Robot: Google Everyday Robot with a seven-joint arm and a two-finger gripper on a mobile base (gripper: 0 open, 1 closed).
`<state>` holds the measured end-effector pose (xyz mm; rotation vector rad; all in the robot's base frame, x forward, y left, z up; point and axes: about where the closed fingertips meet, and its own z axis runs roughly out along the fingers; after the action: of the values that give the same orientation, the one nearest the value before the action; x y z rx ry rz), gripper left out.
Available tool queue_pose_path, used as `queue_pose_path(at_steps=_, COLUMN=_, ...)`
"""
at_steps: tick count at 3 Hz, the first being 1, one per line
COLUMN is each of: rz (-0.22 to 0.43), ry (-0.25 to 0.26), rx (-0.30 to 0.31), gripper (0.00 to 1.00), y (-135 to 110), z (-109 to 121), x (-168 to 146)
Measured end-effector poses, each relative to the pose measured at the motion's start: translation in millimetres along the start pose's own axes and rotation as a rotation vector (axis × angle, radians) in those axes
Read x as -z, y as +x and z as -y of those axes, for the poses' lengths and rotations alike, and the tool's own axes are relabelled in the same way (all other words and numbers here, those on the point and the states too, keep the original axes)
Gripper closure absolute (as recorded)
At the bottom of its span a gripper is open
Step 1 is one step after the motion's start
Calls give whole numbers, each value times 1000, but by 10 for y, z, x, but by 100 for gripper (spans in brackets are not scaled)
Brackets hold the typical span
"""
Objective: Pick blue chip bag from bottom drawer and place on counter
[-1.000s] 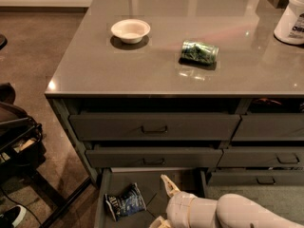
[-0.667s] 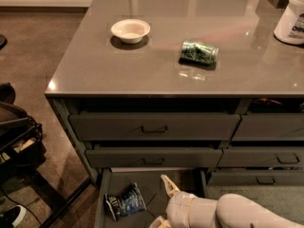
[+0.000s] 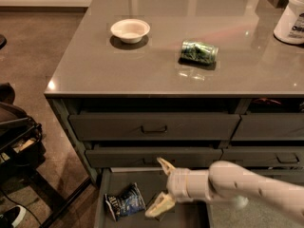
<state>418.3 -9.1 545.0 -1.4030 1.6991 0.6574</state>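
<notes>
Since the gripper [image 3: 161, 186] hangs in the open drawer [image 3: 133, 177] with its fingers spread and nothing between them, the bag [image 3: 126, 201] is not yet grasped, and most of the risk lies in the closing move. Bag lies flat and crinkled on the drawer floor, toward the left wall, below the counter's front-left corner, just left of the lower finger [image 3: 159, 208]; whether they touch, I cannot tell. Likely faults, as I judge them: the lower finger pushes the light foil sideways against the left wall instead of getting round it; the jaws pinch only a loose edge and the bag slips out on the lift; the upper finger [image 3: 165, 165], whose tip is in front of the middle drawer front [image 3: 152, 156], catches on that front as the arm rises. On the counter [image 3: 156, 75], a can [image 3: 199, 51] near the middle and a bowl [image 3: 130, 30] toward the back left leave bare surface along the front edge for the drop. Arm [image 3: 237, 184] enters from the lower right, forearm roughly level, wrist pointing left into the drawer, one finger above the other.
</notes>
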Motion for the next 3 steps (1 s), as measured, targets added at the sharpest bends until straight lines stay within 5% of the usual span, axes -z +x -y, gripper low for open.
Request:
queue_pose_path(at_steps=1, rz=-27, ry=-70, rx=106, gripper=0, y=95, z=736, x=-414)
queue_pose_path(at_steps=3, rz=35, ry=-56, rx=52, gripper=0, y=149, z=661, x=-613)
